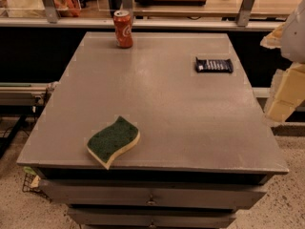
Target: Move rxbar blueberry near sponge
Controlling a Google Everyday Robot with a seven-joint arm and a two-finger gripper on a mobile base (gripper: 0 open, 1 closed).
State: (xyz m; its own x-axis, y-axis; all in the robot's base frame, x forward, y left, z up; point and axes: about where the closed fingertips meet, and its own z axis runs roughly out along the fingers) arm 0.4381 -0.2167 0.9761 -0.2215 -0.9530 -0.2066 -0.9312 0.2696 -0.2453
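**Item 1.** The rxbar blueberry (214,65), a dark flat wrapper with white lettering, lay flat in the far right quarter of the bench (181,113). Its long side ran parallel to the far edge. It sat near the right edge but inside it, with a narrow strip of grey top between. A wider band separated it from the far edge. Nothing touched it.

**Item 2.** The sponge (113,141) lay green face up with pale foam showing along its side, near the front left corner. It was turned on a diagonal, its nearest tip just short of the front edge. It was well apart from the bar, and the grey top between the two carried nothing.

**Item 3.** A red soda can (123,29) stood upright at the far edge, left of centre, well apart from both bar and sponge.

**Item 4.** The gripper (286,92) showed as pale blocky parts at the right border of the view. It was outside the bench's right edge, level with its far half, and apart from the bar. It was open.

**Item 5.** A drawer front (152,194) sat below the front edge.
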